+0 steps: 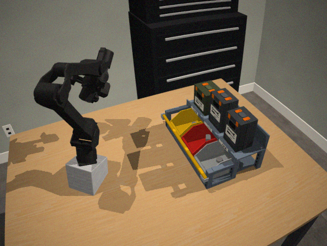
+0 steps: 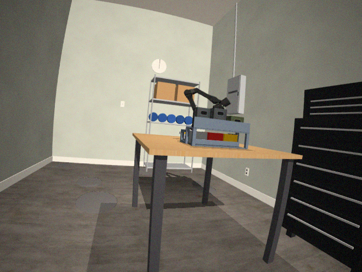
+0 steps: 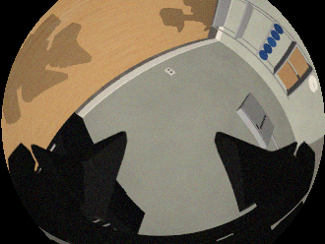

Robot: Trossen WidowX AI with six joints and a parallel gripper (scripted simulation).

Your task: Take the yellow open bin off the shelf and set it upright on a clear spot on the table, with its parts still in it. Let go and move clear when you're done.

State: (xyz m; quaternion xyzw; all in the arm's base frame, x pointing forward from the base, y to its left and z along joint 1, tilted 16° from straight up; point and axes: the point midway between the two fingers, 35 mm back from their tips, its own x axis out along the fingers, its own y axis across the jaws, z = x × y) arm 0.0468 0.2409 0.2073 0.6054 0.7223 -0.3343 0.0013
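Observation:
The yellow open bin (image 1: pixel 185 117) (image 2: pixel 230 137) sits upright on the lower front level of the blue-grey shelf (image 1: pixel 221 168) (image 2: pixel 220 124), at its far end in the top view, beside the red bin. No part shows inside it; any contents are too small or hidden. A yellow bar runs along the shelf's front edge. My gripper (image 3: pixel 172 137) is open, with its two black fingers wide apart and nothing between them. In the top view it is raised above the table, left of the shelf and well away from the bin.
A red bin (image 1: pixel 197 135) and a grey bin (image 1: pixel 213 153) stand beside the yellow one. Three dark cases, one green (image 1: pixel 202 101), stand on the upper level behind. The wooden table (image 1: pixel 185 219) extends around the shelf. A black drawer cabinet (image 1: pixel 147 52) stands behind it.

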